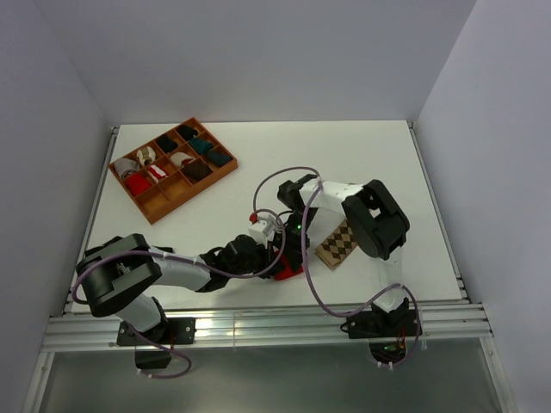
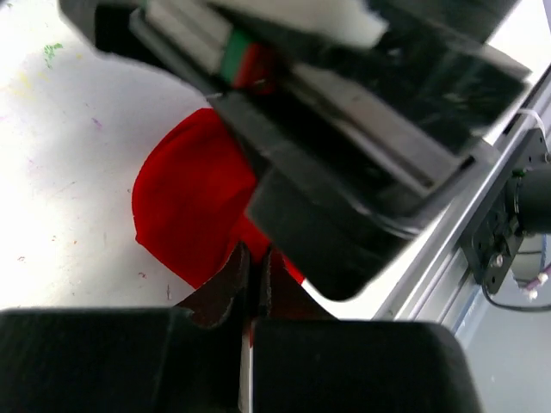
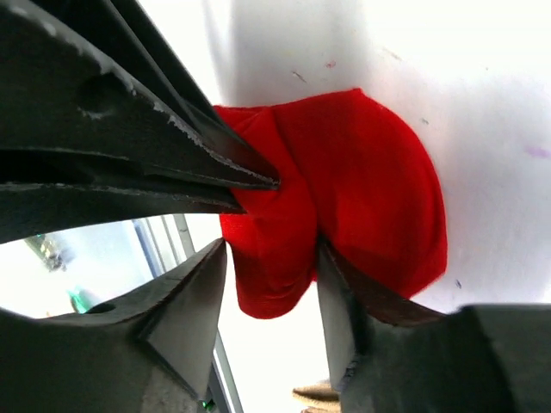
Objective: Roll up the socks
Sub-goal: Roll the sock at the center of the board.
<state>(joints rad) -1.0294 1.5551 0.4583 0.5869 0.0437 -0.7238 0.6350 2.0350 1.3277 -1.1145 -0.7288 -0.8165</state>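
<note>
The bright red sock (image 1: pixel 291 272) lies bunched near the table's front edge; its white patch is hidden. My left gripper (image 1: pixel 271 258) is shut on its edge. In the left wrist view (image 2: pixel 252 262) the jaws are pressed together over the red sock (image 2: pixel 189 206). My right gripper (image 1: pixel 293 256) opens to let go of the sock. In the right wrist view (image 3: pixel 271 258) it straddles a raised fold of the red sock (image 3: pixel 362 198), with the left fingers (image 3: pixel 215 172) gripping just beside it. The argyle sock (image 1: pixel 337 243) lies flat to the right, partly under the right arm.
A brown divided tray (image 1: pixel 196 193) with several sock rolls stands at the back left. The metal rail (image 1: pixel 258 323) runs along the table's front edge, close to the red sock. Walls enclose the table on three sides.
</note>
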